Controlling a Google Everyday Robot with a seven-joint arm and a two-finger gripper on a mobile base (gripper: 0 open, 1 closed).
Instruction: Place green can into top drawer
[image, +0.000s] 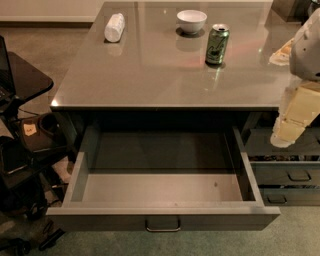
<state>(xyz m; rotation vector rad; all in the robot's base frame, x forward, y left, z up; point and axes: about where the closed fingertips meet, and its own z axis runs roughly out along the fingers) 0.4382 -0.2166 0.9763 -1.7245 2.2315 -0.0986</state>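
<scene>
The green can (217, 45) stands upright on the grey countertop (150, 70), right of centre and towards the back. The top drawer (165, 211) is pulled wide open below the counter's front edge, with nothing in it; its metal bar handle (163, 225) is at the centre of the front. My gripper (289, 131), cream-coloured under a white arm, hangs at the right edge of the view, in front of the counter and right of the drawer. It is well apart from the can and holds nothing visible.
A white bottle (114, 27) lies on its side at the back left of the counter. A white bowl (191, 21) sits just left of and behind the can. Narrower grey drawers (295, 175) are at the right. A black cart (22, 125) stands at the left.
</scene>
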